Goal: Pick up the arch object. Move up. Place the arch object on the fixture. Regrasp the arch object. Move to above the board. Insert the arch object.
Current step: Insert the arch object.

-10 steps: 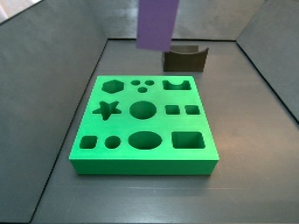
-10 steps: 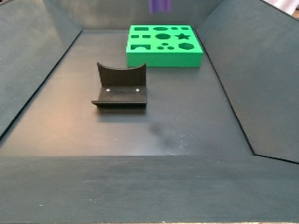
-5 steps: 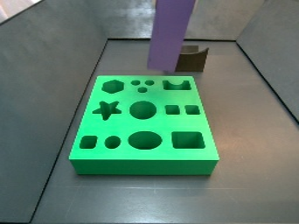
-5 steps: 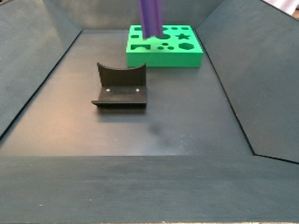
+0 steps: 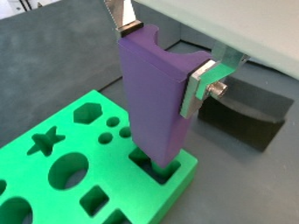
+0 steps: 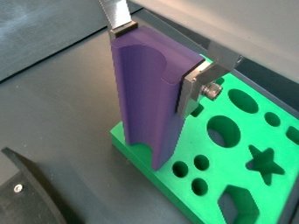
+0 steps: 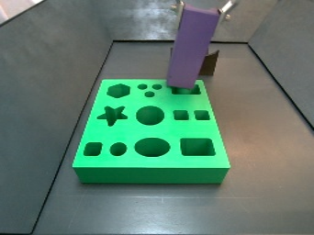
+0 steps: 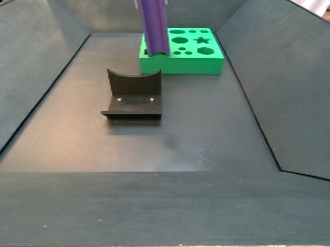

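Purple and upright, the arch object [image 5: 155,101] is clamped near its top by the gripper [image 5: 163,54], its lower end just above the arch cut-out at the far right corner of the board [image 7: 128,156]. It looks slightly tilted; pushed down misaligned, it may jam on the hole's edge.

The gripper [image 5: 163,54] has two flat silver plate fingers [image 5: 201,86], thin and bright with a brushed metal look. In both wrist views one finger [image 6: 198,83] is stepped near its upper part, with a round silver screw head sticking out from its outer face. The opposite finger [image 6: 117,15] is a plain narrow strip. Above the fingers sits a pale grey-white body with a smooth slanted edge
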